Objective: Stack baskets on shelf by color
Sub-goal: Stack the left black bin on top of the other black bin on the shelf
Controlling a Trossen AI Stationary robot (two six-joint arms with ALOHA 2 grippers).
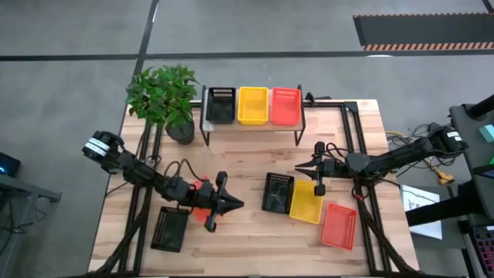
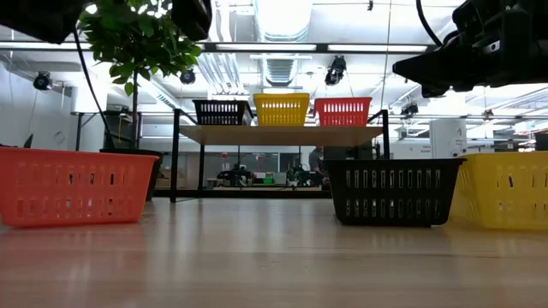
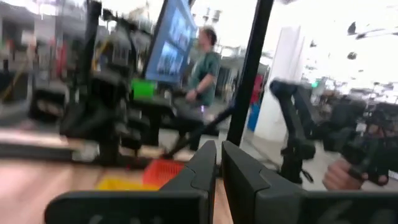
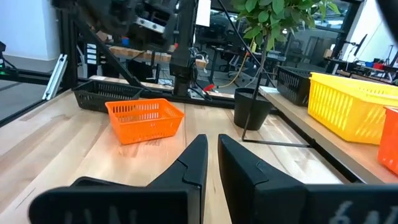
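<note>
Left fingers [image 1: 225,202] nearly closed, empty, orange basket [image 1: 202,202] just behind.

Two dark, slender jointed arms, each with a pale band near the shoulder and black cables trailing along the links, end in matte black grippers: the left gripper [image 1: 225,202] and right gripper [image 1: 318,164] carry flat, wedge-shaped fingers [image 4: 194,163].

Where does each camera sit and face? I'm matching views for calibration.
High: overhead, straight down on table; both arms, left gripper, right gripper.
Low: table height, facing shelf; arm parts overhead.
Left wrist: past own fingers toward the room, a person beyond.
Right wrist: past own fingers toward orange basket.
Shared: high and low both show the shelf.
</note>
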